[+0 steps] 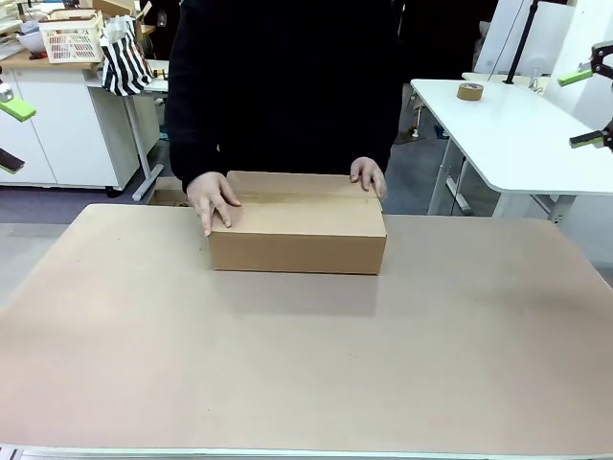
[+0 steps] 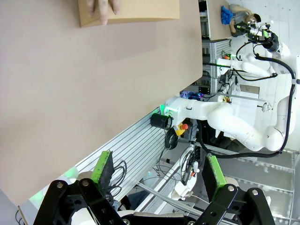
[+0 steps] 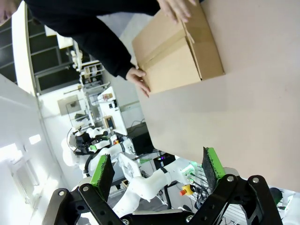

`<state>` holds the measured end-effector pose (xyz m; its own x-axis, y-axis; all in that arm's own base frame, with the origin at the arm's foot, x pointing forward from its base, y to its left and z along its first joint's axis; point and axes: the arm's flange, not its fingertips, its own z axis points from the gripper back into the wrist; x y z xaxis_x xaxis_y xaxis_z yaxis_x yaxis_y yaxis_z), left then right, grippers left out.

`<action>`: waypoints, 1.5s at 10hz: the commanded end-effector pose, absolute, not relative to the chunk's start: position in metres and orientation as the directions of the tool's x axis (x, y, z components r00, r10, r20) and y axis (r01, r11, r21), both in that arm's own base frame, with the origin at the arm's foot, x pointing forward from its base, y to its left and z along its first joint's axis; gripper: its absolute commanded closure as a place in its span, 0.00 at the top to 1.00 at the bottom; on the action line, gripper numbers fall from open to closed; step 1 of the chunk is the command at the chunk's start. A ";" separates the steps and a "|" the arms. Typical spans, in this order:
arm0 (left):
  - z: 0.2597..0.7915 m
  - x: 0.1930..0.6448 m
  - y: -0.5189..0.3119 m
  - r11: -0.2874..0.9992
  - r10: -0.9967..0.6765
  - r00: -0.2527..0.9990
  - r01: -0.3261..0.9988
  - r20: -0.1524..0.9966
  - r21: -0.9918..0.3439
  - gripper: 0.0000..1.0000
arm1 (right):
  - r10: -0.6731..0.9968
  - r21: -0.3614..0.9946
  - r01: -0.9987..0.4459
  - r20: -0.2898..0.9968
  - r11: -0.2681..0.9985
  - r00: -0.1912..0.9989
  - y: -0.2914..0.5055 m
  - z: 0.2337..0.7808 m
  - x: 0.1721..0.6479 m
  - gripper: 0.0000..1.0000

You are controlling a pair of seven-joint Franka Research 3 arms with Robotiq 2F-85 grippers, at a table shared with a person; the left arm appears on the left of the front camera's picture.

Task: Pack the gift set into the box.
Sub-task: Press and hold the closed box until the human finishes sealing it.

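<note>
The brown cardboard box lies on the far middle of the table with its flaps closed and brown tape along the top seam. What is inside is hidden. The person in black rests one hand on its left top corner and the other hand on its far right edge. My left gripper hangs open at the picture's left edge, far from the box. My right gripper is open at the right edge. In the wrist views the left gripper and right gripper hold nothing, with the box far ahead.
The brown table top spreads wide in front of the box. A white side table with a tape roll stands at the back right. A white lattice basket and a striped bag sit at the back left.
</note>
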<state>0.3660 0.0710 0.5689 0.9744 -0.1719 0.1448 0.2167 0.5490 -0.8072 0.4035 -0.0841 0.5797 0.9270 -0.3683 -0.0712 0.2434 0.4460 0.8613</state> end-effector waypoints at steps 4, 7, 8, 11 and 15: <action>0.567 0.365 0.072 0.557 -0.165 0.975 0.215 0.146 -0.802 1.00 | -0.364 0.856 0.257 -0.088 0.448 0.927 -0.085 0.582 0.401 1.00; 0.567 0.365 0.072 0.557 -0.165 0.975 0.215 0.146 -0.802 1.00 | -0.364 0.856 0.257 -0.088 0.448 0.927 -0.085 0.582 0.401 1.00; 0.567 0.365 0.072 0.557 -0.165 0.975 0.215 0.146 -0.802 1.00 | -0.364 0.856 0.257 -0.088 0.448 0.927 -0.085 0.582 0.401 1.00; 0.567 0.365 0.072 0.557 -0.165 0.975 0.215 0.146 -0.802 1.00 | -0.364 0.856 0.257 -0.088 0.448 0.927 -0.085 0.582 0.401 1.00; 0.567 0.365 0.072 0.557 -0.165 0.975 0.215 0.146 -0.802 1.00 | -0.364 0.856 0.257 -0.088 0.448 0.927 -0.085 0.582 0.401 1.00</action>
<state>0.3660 0.0710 0.5689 0.9744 -0.1719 0.1448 0.2167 0.5490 -0.8072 0.4035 -0.0840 0.5797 0.9271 -0.3679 -0.0714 0.2434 0.4460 0.8613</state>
